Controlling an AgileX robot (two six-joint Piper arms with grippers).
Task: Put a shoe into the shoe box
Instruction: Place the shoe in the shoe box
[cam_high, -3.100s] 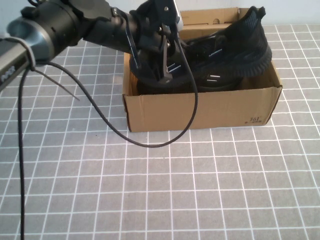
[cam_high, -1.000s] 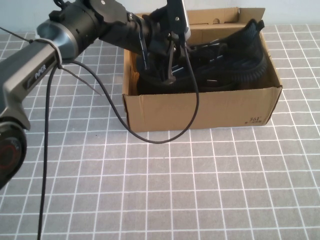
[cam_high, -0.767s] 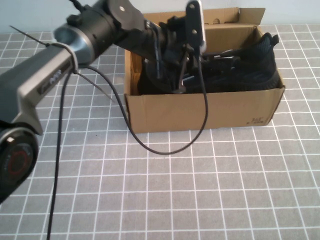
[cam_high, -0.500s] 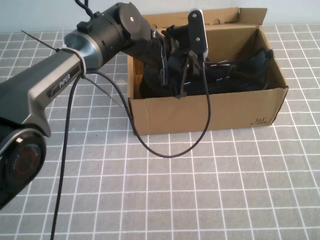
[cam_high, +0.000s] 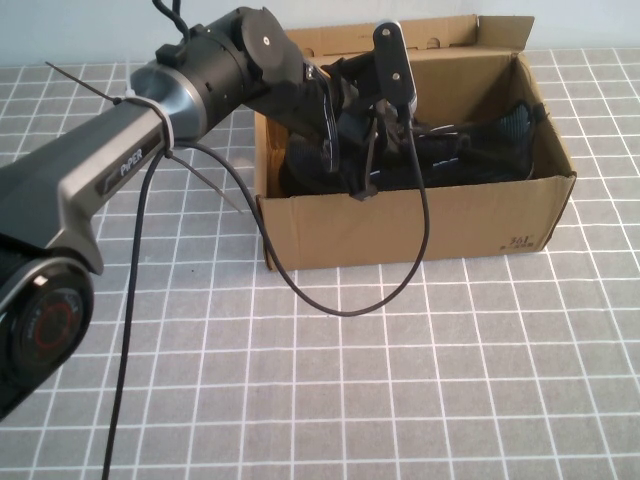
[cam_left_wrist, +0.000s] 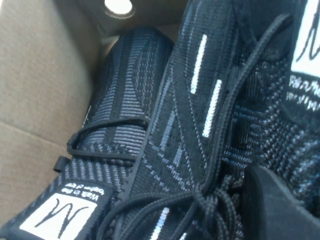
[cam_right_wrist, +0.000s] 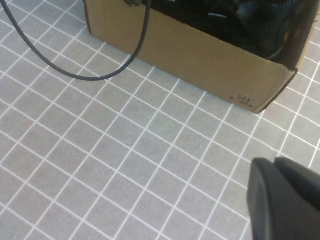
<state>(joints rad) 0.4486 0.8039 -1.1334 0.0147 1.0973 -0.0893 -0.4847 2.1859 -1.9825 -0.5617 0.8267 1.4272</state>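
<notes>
The brown cardboard shoe box (cam_high: 400, 225) stands open at the back middle of the table. Two black knit shoes lie side by side inside it. My left gripper (cam_high: 350, 165) reaches down into the box's left half and is shut on the nearer shoe (cam_left_wrist: 200, 100) at its laces; one finger (cam_left_wrist: 280, 205) rests on the upper. The other shoe (cam_left_wrist: 120, 90) lies next to the box wall (cam_left_wrist: 40, 75). One shoe's heel is low at the box's right end. My right gripper (cam_right_wrist: 280, 165) is shut and empty, above the table before the box's front right corner (cam_right_wrist: 260, 95); it is outside the high view.
The left arm's black cable (cam_high: 340, 300) hangs in a loop over the box's front wall down to the grid-patterned table (cam_high: 400, 400). The box's back flap (cam_high: 430, 35) stands up. The table before the box holds nothing else.
The shoe's heel, earlier propped on the box's right rim, has sunk down inside the box. My left arm has shifted right and lower, and the box has slid slightly right.
</notes>
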